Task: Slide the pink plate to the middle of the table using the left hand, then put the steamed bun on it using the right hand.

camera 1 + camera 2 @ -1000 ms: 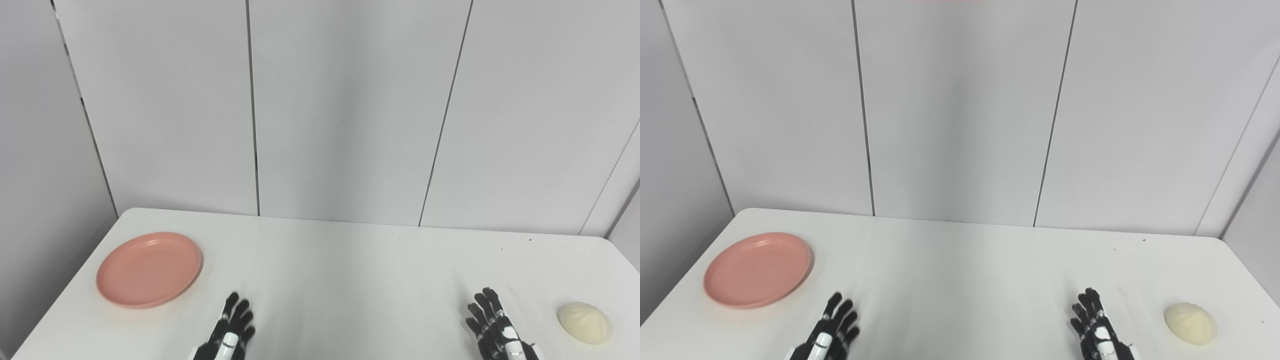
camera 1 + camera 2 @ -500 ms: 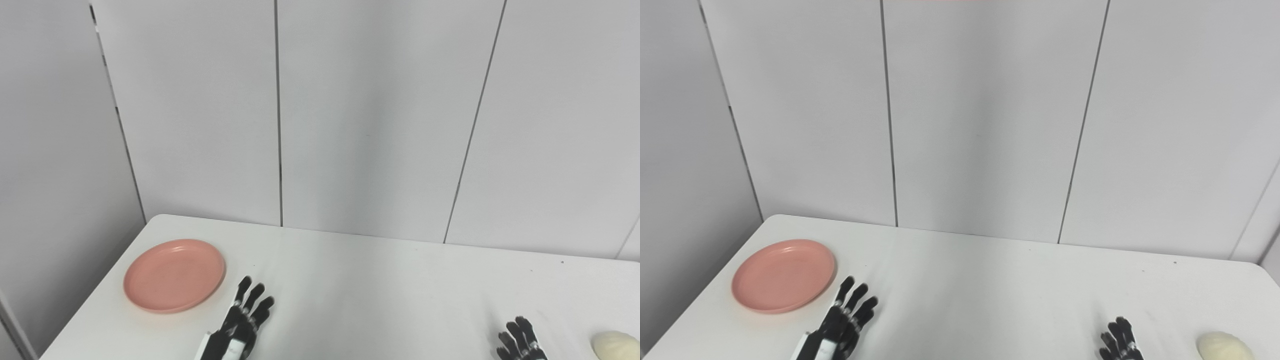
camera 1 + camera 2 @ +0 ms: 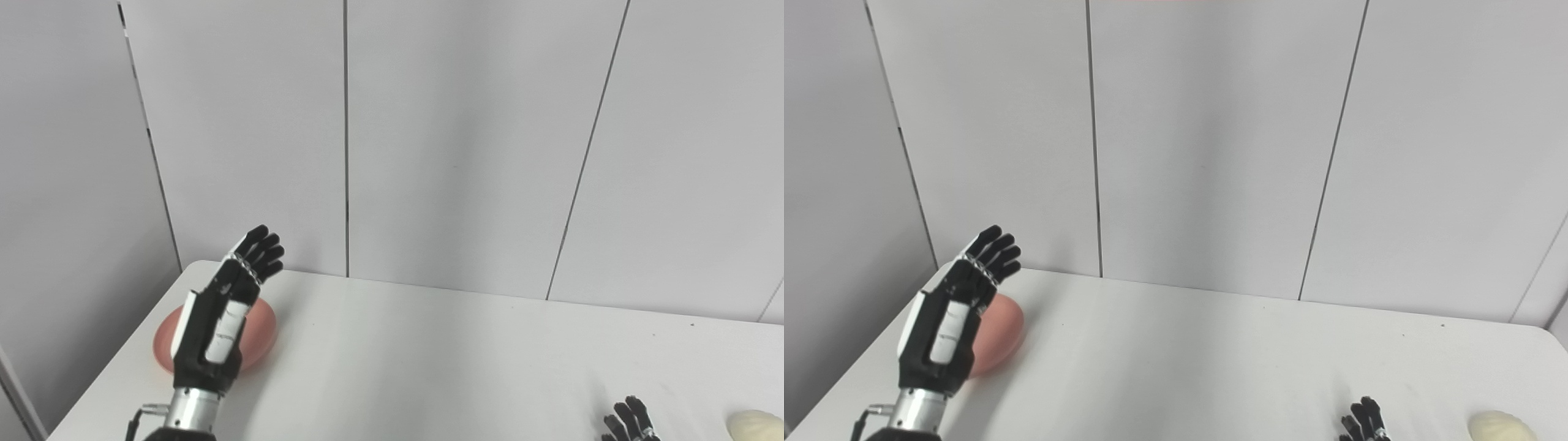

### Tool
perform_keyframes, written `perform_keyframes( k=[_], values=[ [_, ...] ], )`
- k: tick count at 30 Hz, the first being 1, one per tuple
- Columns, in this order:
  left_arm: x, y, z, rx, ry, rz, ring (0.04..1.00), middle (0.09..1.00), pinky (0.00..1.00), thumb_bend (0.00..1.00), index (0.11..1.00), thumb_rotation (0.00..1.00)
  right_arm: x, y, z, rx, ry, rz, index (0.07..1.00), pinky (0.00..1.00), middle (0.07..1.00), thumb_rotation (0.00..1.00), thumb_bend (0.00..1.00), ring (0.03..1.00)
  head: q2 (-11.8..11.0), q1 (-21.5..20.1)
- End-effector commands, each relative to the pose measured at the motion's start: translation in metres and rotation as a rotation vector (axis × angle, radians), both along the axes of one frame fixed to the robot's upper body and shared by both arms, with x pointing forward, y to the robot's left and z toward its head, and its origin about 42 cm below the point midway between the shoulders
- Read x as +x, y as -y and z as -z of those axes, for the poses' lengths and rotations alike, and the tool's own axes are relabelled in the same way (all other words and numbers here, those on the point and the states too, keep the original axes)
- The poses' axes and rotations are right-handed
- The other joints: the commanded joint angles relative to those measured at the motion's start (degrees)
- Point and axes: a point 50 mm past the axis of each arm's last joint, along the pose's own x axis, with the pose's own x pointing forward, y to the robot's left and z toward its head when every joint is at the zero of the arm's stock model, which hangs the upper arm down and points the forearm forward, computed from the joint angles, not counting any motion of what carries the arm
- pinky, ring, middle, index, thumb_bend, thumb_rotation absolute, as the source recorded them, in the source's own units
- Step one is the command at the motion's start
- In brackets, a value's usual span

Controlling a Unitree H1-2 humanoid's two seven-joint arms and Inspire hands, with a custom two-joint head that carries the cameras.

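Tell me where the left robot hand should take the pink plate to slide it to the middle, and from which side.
Take the pink plate at its far left rim, from above: it lies flat and shallow, so fingers hooked over that rim could probably push it rightward. The left robot hand hangs open above it.

We are seeing the pink plate (image 3: 260, 331) lying flat near the worktop's far left corner, round and shallow, mostly hidden with only its edges showing. The steamed bun (image 3: 1500, 427) is sitting at the near right, pale cream, domed, partly cropped by the frame's bottom edge.
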Motion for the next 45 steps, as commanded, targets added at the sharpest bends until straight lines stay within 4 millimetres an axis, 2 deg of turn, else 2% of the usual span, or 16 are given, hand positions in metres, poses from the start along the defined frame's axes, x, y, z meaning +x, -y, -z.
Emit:
perform_keyframes(
  k=[1,7,12,21,27,33,41,45],
  values=[
    [0.010,-0.015,-0.028,0.016,0.110,-0.035,0.843,0.833,0.84,0.86,0.778,0.71,-0.007,-0.004,0.004,0.023,-0.019,-0.008,1.000,1.00,1.000,0.80,0.75,0.981,0.18,-0.10],
    [0.037,-0.055,-0.048,0.109,0.133,-0.078,0.837,0.841,0.82,0.83,0.791,0.75,-0.006,-0.005,0.003,0.033,-0.022,-0.003,0.995,1.00,0.993,0.78,0.74,0.972,0.30,-0.26],
    [0.055,-0.078,-0.063,0.162,0.116,-0.083,0.841,0.834,0.82,0.83,0.798,0.78,-0.006,-0.005,0.002,0.028,-0.021,-0.002,0.998,1.00,0.993,0.78,0.74,0.974,0.38,-0.31],
    [0.091,-0.116,-0.074,0.235,0.059,-0.099,0.836,0.829,0.80,0.84,0.819,0.77,-0.008,-0.003,0.002,0.029,-0.022,0.001,0.992,1.00,0.990,0.78,0.71,0.972,0.42,-0.40],
    [0.115,-0.143,-0.063,0.211,-0.029,-0.138,0.858,0.849,0.81,0.89,0.836,0.77,-0.008,-0.003,0.001,0.008,-0.021,0.008,0.992,0.99,0.985,0.79,0.71,0.963,0.50,-0.45],
    [0.129,-0.157,-0.035,0.061,-0.114,-0.142,0.894,0.877,0.85,0.84,0.867,0.76,-0.009,-0.001,0.000,0.015,-0.024,0.008,0.989,1.00,0.986,0.78,0.71,0.967,0.58,-0.55],
    [0.135,-0.167,-0.007,-0.054,-0.183,-0.148,0.897,0.904,0.86,0.84,0.890,0.76,-0.011,0.001,-0.002,0.019,-0.025,0.007,0.983,0.99,0.980,0.77,0.72,0.963,1.17,-0.64],
    [0.134,-0.168,0.003,-0.045,-0.215,-0.161,0.883,0.891,0.83,0.76,0.894,0.77,-0.012,0.003,-0.002,0.017,-0.026,0.010,0.980,0.98,0.975,0.78,0.72,0.956,1.42,-0.55]
  ],
)
